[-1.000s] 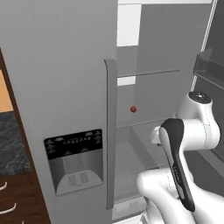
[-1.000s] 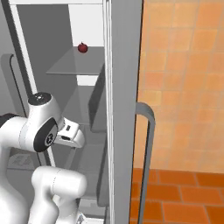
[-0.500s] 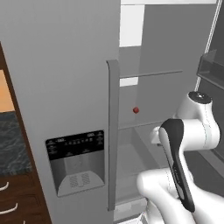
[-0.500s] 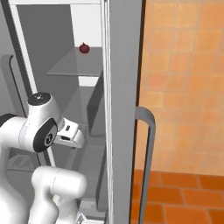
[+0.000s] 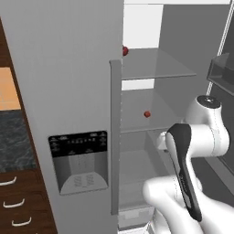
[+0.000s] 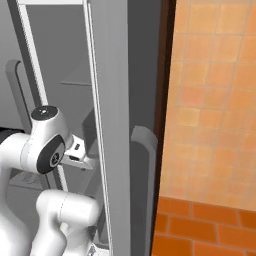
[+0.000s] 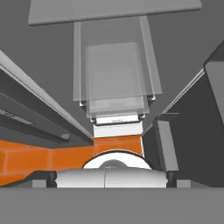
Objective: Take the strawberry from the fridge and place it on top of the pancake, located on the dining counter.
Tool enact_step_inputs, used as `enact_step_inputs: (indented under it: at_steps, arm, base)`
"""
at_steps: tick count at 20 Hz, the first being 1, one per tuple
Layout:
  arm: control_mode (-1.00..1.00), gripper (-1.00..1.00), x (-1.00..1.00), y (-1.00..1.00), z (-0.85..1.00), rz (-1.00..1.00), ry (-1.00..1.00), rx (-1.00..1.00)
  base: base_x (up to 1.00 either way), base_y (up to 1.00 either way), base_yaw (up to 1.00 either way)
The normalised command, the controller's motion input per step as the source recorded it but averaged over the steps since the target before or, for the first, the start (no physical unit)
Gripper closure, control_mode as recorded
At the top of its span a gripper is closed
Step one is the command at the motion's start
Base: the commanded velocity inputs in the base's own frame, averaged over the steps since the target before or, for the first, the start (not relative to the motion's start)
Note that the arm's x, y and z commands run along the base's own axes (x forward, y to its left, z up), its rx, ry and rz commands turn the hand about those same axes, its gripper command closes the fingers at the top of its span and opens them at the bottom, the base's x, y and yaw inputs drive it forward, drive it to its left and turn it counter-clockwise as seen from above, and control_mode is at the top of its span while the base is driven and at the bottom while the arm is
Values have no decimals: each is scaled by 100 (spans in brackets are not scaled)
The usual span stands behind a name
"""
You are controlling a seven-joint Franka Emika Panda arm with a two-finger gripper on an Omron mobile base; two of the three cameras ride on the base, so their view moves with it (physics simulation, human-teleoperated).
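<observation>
strawberry sits on the fridge's middle glass shelf, and it looks about as large as before in the left view, so i judge the reach can begin with the tool spread wide and empty.
</observation>
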Motion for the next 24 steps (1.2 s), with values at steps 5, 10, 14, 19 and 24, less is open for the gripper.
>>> enact_step_inputs:
  at_steps: [5, 10, 14, 19, 24]
  arm:
    - [100, -100, 0, 0, 0, 0, 0, 0]
    - [-100, -100, 0, 0, 0, 0, -2, 0]
    - [-100, -100, 25, 0, 1, 0, -32, 0]
    - [-100, -100, 66, 3, 27, -2, -15, 0]
    - [-100, -100, 100, 0, -1, -16, -14, 0]
  base:
    - [2, 0, 2]
    - [0, 0, 0]
    - [0, 0, 0]
    - [0, 0, 0]
    - [0, 0, 0]
